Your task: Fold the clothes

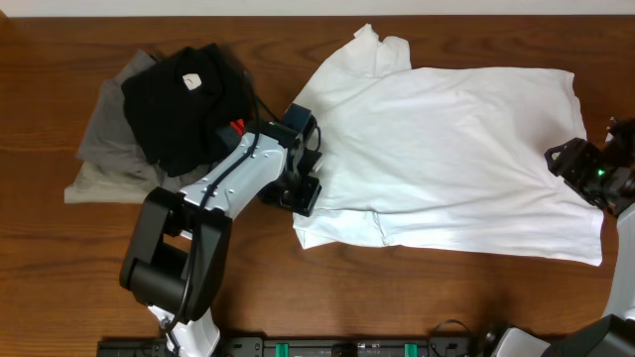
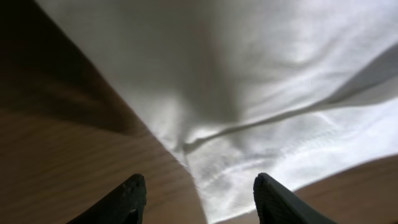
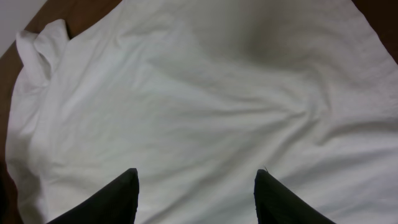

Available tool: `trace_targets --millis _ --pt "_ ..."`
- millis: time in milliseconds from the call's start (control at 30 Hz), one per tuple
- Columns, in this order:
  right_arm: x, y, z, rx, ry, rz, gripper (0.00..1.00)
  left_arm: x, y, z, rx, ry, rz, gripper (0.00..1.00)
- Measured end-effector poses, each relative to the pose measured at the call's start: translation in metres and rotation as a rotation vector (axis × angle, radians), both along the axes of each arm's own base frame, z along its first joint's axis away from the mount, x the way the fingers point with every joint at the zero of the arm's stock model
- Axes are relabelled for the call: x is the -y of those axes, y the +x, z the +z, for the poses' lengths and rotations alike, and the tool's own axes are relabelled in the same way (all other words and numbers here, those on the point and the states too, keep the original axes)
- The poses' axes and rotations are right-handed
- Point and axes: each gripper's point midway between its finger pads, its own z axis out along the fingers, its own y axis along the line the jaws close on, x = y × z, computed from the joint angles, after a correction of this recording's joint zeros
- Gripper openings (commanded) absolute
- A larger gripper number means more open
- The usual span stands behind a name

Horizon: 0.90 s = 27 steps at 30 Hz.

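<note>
Closest to the overhead lens, the left arm (image 1: 189, 248) rises from the near edge of the table (image 1: 397, 307) and reaches out to the white T-shirt (image 1: 446, 149). The shirt lies spread flat across the right half of the wood, its sleeves at the left end and its bottom hem at the right. The left gripper (image 1: 310, 161) sits at the shirt's left edge, between the two sleeves. The right gripper (image 1: 564, 159) is over the hem end on the far right. A black garment (image 1: 184, 104) with a red tag lies bunched on top of grey garments (image 1: 109, 149) at the left, just beside the left arm and apart from the shirt.

From the left wrist, the left gripper (image 2: 199, 202) has its jaws spread wide with nothing pinched. Below them a stitched edge of the T-shirt (image 2: 261, 81) crosses the bare table (image 2: 62, 168).

From the right wrist, the right gripper (image 3: 196, 199) also has its jaws spread apart and gripping nothing. White cloth of the T-shirt (image 3: 199, 93) fills nearly everything beneath, lightly wrinkled. One sleeve (image 3: 37, 43) is crumpled at the upper left, where a strip of table (image 3: 81, 12) shows.
</note>
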Motion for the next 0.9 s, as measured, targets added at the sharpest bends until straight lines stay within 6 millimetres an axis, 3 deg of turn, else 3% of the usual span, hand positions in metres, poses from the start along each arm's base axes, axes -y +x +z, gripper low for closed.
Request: trace_targets --millis 133,433,700,900 --pt "0.0 0.0 0.0 0.0 0.001 -0.002 0.57 0.007 -0.003 0.002 -0.024 -0.048 0.012 0.47" --pt "-0.003 0.001 0.001 0.007 0.014 0.006 0.57 0.007 -0.022 -0.007 -0.083 -0.063 0.009 0.45" --pt "-0.004 0.002 0.002 0.012 0.022 0.012 0.57 0.007 -0.025 -0.012 -0.09 -0.064 0.016 0.07" --pt "-0.005 0.002 0.002 0.013 0.024 0.013 0.57 0.005 -0.029 -0.011 -0.108 -0.055 0.017 0.06"
